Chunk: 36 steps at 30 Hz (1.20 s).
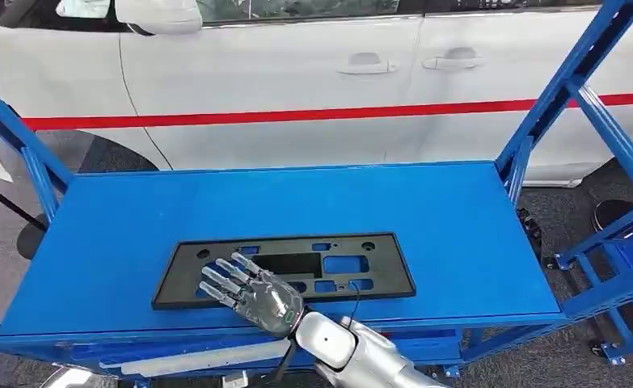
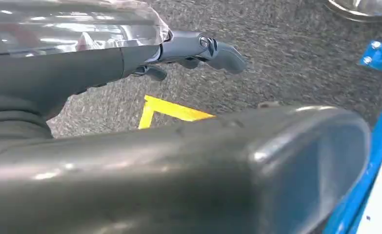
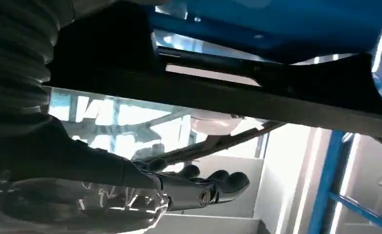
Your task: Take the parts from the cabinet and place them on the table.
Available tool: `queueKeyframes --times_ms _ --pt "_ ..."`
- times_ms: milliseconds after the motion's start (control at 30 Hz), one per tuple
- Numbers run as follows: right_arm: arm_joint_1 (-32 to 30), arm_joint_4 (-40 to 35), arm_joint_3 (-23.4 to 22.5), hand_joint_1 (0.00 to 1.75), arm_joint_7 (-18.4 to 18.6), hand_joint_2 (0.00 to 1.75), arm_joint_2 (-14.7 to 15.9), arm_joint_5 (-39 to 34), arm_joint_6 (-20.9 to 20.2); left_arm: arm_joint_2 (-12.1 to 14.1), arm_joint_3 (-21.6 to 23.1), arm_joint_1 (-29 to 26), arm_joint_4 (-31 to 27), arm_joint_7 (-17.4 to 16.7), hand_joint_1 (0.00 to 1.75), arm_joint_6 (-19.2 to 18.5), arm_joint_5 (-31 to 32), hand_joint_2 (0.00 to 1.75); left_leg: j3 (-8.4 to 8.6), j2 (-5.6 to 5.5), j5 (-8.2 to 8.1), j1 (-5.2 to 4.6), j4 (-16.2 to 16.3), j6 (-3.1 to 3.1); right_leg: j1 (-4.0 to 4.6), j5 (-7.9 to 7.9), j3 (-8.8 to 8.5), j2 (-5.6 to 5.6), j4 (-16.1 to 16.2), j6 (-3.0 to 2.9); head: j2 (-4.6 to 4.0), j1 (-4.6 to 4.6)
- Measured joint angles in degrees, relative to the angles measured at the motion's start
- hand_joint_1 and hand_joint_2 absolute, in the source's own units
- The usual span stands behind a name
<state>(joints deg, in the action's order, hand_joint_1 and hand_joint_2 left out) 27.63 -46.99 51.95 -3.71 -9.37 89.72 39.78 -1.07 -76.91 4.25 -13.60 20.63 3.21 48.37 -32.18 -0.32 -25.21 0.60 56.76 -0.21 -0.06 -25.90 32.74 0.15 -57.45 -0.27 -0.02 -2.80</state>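
Observation:
A flat black plate-holder part (image 1: 329, 263) with several cut-outs lies on the blue table (image 1: 458, 218), near its front edge. My right hand (image 1: 248, 291) hovers over the part's near left end with straight, spread fingers and nothing in it. In the right wrist view a gap shows between the fingers (image 3: 203, 187) and the black part (image 3: 257, 97). My left hand (image 2: 198, 48) hangs over the grey floor, holding nothing, its thumb stretched out.
A white car (image 1: 297, 73) with a red stripe stands right behind the table. Slanted blue frame posts rise at the left (image 1: 22, 145) and right (image 1: 563, 89) ends. A blue rack (image 1: 628, 267) stands at the right. A yellow floor mark (image 2: 169, 111) lies below my left hand.

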Motion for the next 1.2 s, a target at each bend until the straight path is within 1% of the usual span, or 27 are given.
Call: queueKeyframes --times_ms 33,67,167,200,233,267,333,367,433,500,533,567,667,700,733,767,833,867,900,933,967,1000,1033,1067,1100,1167,1200 --pt "0.92 1.36 0.51 0.00 1.36 1.75 -0.16 0.00 0.02 -0.02 0.00 0.05 0.00 0.02 0.00 0.02 0.09 0.00 0.22 0.21 0.35 0.37 -0.40 0.50 -0.18 -0.63 0.17 -0.06 -0.79 0.35 0.00 0.00" --pt "1.95 3.07 1.25 0.00 2.96 1.75 -0.53 0.00 0.02 -0.02 0.00 0.21 0.00 0.02 0.00 0.02 0.15 0.00 0.18 0.20 0.42 0.33 -0.49 0.91 -0.12 -2.37 1.21 -0.07 -3.04 0.42 0.00 0.00" --pt "3.97 7.40 2.45 0.00 5.07 1.75 -1.01 0.00 0.24 -0.02 0.00 0.20 0.00 0.04 0.00 0.02 0.22 0.00 -0.02 0.23 0.44 0.22 -0.43 1.17 -0.23 -8.87 8.13 -0.07 -17.57 0.72 0.00 0.00" --pt "4.32 8.10 2.78 0.00 5.26 1.75 -1.14 0.00 0.28 -0.02 0.00 0.12 0.00 0.04 0.00 0.02 0.22 0.00 -0.01 0.23 0.44 0.21 -0.39 1.17 -0.25 -8.89 8.90 -0.07 -19.08 0.72 0.00 0.00" --pt "4.78 8.82 2.98 0.00 5.39 1.75 -1.30 0.00 0.35 -0.02 0.00 0.09 0.00 0.04 0.00 0.02 0.22 0.00 0.05 0.22 0.43 0.20 -0.35 1.16 -0.27 -7.74 8.58 -0.08 -18.31 0.69 0.00 0.00" --pt "5.23 9.44 3.09 0.00 5.42 1.75 -1.47 0.00 0.39 -0.02 0.00 0.12 0.00 0.04 0.00 0.02 0.24 0.00 0.13 0.17 0.40 0.19 -0.26 1.10 -0.27 -5.45 6.90 -0.09 -14.87 0.55 0.00 0.00" --pt "5.99 10.48 3.31 0.00 5.44 1.75 -1.91 0.00 0.46 -0.09 0.00 0.16 0.00 0.04 0.00 0.02 0.24 0.00 0.27 0.08 0.24 0.15 -0.07 0.87 -0.19 -0.51 1.09 -0.09 -3.68 -0.11 0.00 0.00" --pt "6.35 10.90 3.37 0.00 5.44 1.75 -2.02 0.00 0.50 -0.15 0.00 0.15 0.02 0.04 0.00 0.02 0.31 0.00 0.21 0.06 0.12 -0.13 0.11 0.58 0.09 -0.78 -0.22 -0.10 -0.35 -0.41 0.00 0.00" --pt "6.65 11.51 3.61 0.00 5.44 1.75 -2.37 0.00 0.55 -0.15 0.00 0.11 0.02 0.04 0.00 0.02 0.31 0.00 0.04 0.01 0.08 -0.26 0.22 -0.13 0.12 -0.34 -0.14 -0.02 -0.31 -0.49 0.00 -0.02" --pt "6.94 11.86 3.90 0.00 5.50 1.75 -2.54 0.00 0.55 -0.15 0.00 0.15 0.00 0.04 0.00 0.04 0.31 0.00 0.19 0.01 0.25 0.01 -0.08 -0.94 0.33 -0.14 -0.13 0.10 -0.14 -1.18 0.00 0.00" --pt "7.08 12.02 3.92 0.00 5.50 1.75 -2.81 0.00 0.57 -0.15 0.00 0.16 0.02 0.04 0.00 0.04 0.33 0.00 -0.04 0.02 -0.10 0.12 0.29 -1.23 -0.26 0.31 -0.35 -0.01 0.35 -1.61 0.00 -0.02" --pt "7.18 12.30 3.94 0.00 5.53 1.75 -2.85 0.00 0.46 -0.22 0.00 0.12 0.02 0.07 0.00 0.02 0.35 0.00 -0.53 0.05 -1.43 0.15 1.91 -1.55 -0.27 0.37 -0.38 -0.08 0.48 -1.81 0.00 0.00" --pt "7.27 13.15 4.05 0.00 6.99 1.75 -3.02 0.00 -0.48 -0.15 0.00 0.10 0.02 0.09 0.00 0.02 0.44 0.00 -6.66 0.07 -8.22 0.33 15.38 -2.40 -0.24 0.41 -0.14 -0.17 0.44 -2.00 0.00 -0.02" --pt "7.41 13.61 4.03 0.00 7.79 1.75 -3.02 0.00 -0.68 -0.17 0.00 0.01 0.02 0.09 0.00 0.02 0.57 0.00 -8.09 0.07 -8.91 0.34 18.54 -2.52 -0.24 0.41 -0.12 -0.18 0.42 -2.00 0.00 0.00" --pt "7.62 14.13 4.03 0.00 8.58 1.75 -3.02 0.00 -0.81 -0.17 0.00 -0.06 0.04 0.09 0.00 0.00 0.66 0.00 -8.09 0.08 -8.14 0.38 18.54 -2.51 -0.24 0.41 -0.18 -0.17 0.41 -1.99 0.00 -0.02" --pt "7.96 14.66 4.03 0.00 9.42 1.75 -3.02 0.00 -1.01 -0.17 0.00 -0.08 0.04 0.09 0.00 0.00 0.68 0.00 -6.65 0.09 -6.10 0.42 15.63 -2.46 -0.24 0.41 -0.29 -0.15 0.41 -1.98 0.00 -0.02" --pt "8.92 15.60 3.72 0.00 11.35 1.75 -3.02 0.00 -1.59 -0.13 0.00 0.01 0.02 0.09 0.00 0.00 0.72 0.00 -1.04 0.11 -0.87 0.44 4.63 -2.14 -0.25 0.35 -0.60 -0.10 0.40 -1.83 0.00 0.00" --pt "9.53 16.14 3.51 0.00 12.47 1.75 -3.02 0.00 -2.01 -0.07 0.00 0.04 0.02 0.09 0.00 0.00 0.79 0.00 1.12 0.11 -0.24 0.42 0.01 -1.82 -0.22 0.35 -0.68 -0.10 0.40 -1.56 0.00 0.00" --pt "10.18 16.83 3.00 0.09 13.51 1.75 -2.93 0.00 -2.54 -0.04 0.00 0.18 0.02 0.09 0.00 -0.02 0.83 0.00 1.34 0.05 -0.48 -0.01 -0.44 -1.18 0.15 0.27 -0.50 0.02 0.26 -1.13 0.00 0.00" --pt "10.66 17.43 2.44 0.45 14.29 1.75 -2.85 0.00 -3.06 -0.04 0.00 0.19 0.04 0.07 0.00 -0.04 0.83 0.00 1.14 0.04 -0.39 -0.05 -0.24 -0.81 0.11 0.43 -0.35 0.02 0.27 -0.82 0.00 -0.02" --pt "11.07 17.98 1.79 1.57 14.96 1.75 -2.76 -0.02 -3.69 -0.02 0.00 0.11 0.02 -0.02 0.00 -0.07 0.83 0.00 1.02 0.03 -0.35 -0.17 -0.13 -0.50 0.00 0.54 -0.33 0.03 0.33 -0.49 0.00 0.00" --pt "11.43 18.48 1.04 1.62 15.40 1.75 -2.65 -0.09 -4.41 0.00 0.00 0.04 0.02 -0.11 0.00 -0.09 0.85 0.00 0.99 0.03 -0.22 -0.26 -0.17 -0.20 -0.07 0.67 -0.40 0.03 0.48 -0.15 0.00 0.00" --pt "11.86 18.85 0.22 1.64 15.67 1.75 -2.39 -0.07 -5.09 0.00 0.00 0.05 0.02 -0.26 0.00 -0.09 0.85 0.00 1.15 0.04 0.31 0.30 -0.90 0.47 0.22 0.55 -0.34 0.00 0.33 0.33 0.00 0.00" --pt "12.13 19.30 -0.70 1.71 16.00 1.75 -1.97 -0.09 -5.84 0.00 0.00 0.18 0.04 -0.35 0.00 -0.11 0.85 0.00 1.16 0.29 0.57 0.30 -1.07 0.84 -0.02 -0.48 0.11 0.03 -0.88 0.55 0.00 0.00" --pt "12.45 19.75 -1.59 1.75 16.21 1.75 -1.73 -0.09 -6.41 0.02 0.00 0.29 0.02 -0.46 0.00 -0.11 0.85 0.00 0.88 0.26 0.68 0.31 -1.08 1.13 -0.06 -2.78 1.70 0.02 -4.14 0.66 0.00 0.00" --pt "12.58 20.61 -2.88 1.73 16.34 1.75 -1.14 -0.09 -6.86 0.04 0.00 0.22 0.02 -0.57 0.00 -0.15 0.85 0.00 0.46 0.27 0.81 0.13 -1.03 1.34 -0.22 -7.31 6.29 0.01 -13.56 0.93 0.00 0.00" --pt "12.58 21.04 -3.36 1.75 16.34 1.75 -0.84 -0.09 -7.02 0.04 0.00 0.15 0.02 -0.59 0.00 -0.20 0.83 0.00 0.27 0.27 0.85 0.06 -0.93 1.38 -0.22 -8.37 8.17 0.00 -17.29 1.00 0.00 0.00"
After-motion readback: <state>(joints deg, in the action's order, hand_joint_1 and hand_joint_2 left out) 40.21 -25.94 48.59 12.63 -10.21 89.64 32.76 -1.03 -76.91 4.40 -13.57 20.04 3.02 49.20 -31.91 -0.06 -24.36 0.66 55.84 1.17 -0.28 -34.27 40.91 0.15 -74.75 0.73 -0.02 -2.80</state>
